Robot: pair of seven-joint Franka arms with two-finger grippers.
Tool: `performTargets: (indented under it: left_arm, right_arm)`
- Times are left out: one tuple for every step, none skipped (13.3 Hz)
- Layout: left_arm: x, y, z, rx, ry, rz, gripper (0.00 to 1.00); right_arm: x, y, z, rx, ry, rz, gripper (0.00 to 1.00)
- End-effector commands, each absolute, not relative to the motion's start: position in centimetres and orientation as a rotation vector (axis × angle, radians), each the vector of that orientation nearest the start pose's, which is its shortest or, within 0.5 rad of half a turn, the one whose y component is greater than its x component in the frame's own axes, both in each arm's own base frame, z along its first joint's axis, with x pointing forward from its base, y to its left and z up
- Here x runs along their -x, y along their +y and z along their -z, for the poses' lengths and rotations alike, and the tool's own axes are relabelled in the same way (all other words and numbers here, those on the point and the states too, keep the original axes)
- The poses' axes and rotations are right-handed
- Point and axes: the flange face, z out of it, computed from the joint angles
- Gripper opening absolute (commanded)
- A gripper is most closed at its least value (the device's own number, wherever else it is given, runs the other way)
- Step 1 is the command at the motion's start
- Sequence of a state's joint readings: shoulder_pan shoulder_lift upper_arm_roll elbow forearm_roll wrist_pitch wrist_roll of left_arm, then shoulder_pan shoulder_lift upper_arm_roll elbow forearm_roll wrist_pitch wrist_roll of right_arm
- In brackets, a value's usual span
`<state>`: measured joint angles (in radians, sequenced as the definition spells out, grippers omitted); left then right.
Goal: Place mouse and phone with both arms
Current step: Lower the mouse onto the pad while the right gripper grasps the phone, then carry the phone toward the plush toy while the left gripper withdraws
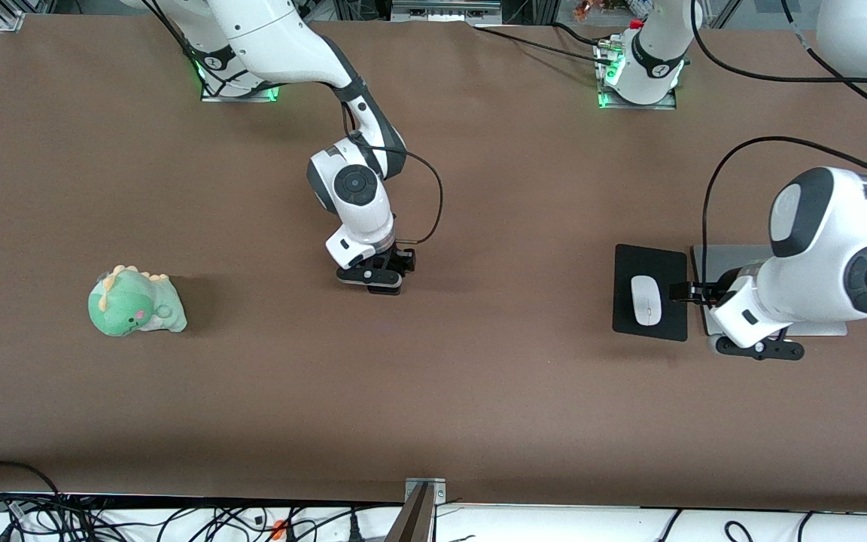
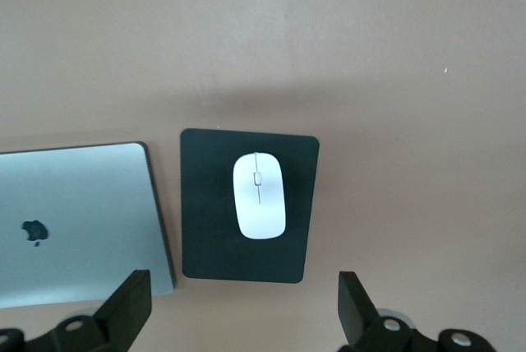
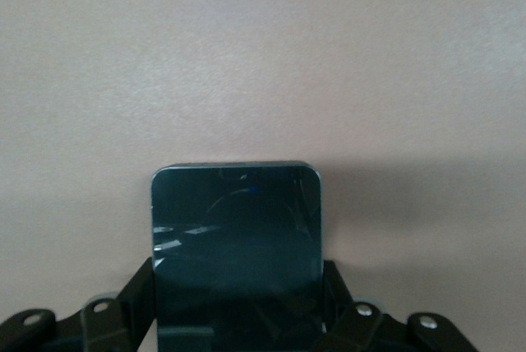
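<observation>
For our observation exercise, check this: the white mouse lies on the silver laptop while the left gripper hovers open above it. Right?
Not quite. The mouse lies on the black mouse pad, beside the laptop, as the left wrist view shows. The left gripper does hover open above it.

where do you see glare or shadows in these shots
Right wrist view: pale streaky reflections on the phone screen, held in the right claw. Front view: the plush dinosaur casts a soft shadow on the table. Left wrist view: a dim shadow band above the mouse pad.

Glossy white mouse (image 2: 260, 196) on matt black pad (image 2: 205, 204); glassy phone (image 3: 236, 245); plush dinosaur (image 1: 135, 302).
</observation>
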<state>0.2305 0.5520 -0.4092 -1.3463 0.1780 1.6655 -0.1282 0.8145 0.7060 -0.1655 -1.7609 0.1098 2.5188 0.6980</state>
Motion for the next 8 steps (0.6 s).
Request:
performTargets:
  left_arm:
    - [-67.8, -5.2, -45.4, 3.105, 0.107, -0.230, 1.00]
    - [-67.4, -4.5, -47.4, 3.091, 0.072, -0.187, 1.00]
    - [-66.7, -5.2, -49.3, 3.084, 0.063, -0.150, 1.00]
    - [-65.9, -5.0, -50.0, 3.082, 0.027, -0.145, 1.00]
    - [-65.3, -3.9, -50.8, 3.123, -0.033, -0.143, 1.00]
    - [-64.9, -3.2, -52.0, 3.182, -0.082, -0.129, 1.00]
    - [-64.2, -2.3, -53.3, 3.194, -0.115, -0.106, 1.00]
    - [-63.5, -1.5, -54.0, 3.180, -0.139, -0.092, 1.00]
  right_arm:
    - [-56.6, 39.4, -20.5, 3.165, 0.091, 0.044, 0.16]
    - [-58.0, 38.1, -21.5, 3.173, 0.065, 0.014, 0.16]
    - [-59.0, 36.6, -21.8, 3.180, 0.032, -0.020, 0.16]
    - [-59.7, 35.2, -22.4, 3.176, -0.007, -0.025, 0.16]
    - [-60.5, 33.4, -22.9, 3.174, -0.047, -0.033, 0.16]
    - [-61.2, 31.1, -23.5, 3.171, -0.054, -0.037, 0.16]
    - [-61.8, 28.6, -23.8, 3.167, -0.069, -0.038, 0.16]
    - [-62.2, 25.8, -24.3, 3.161, -0.076, -0.038, 0.16]
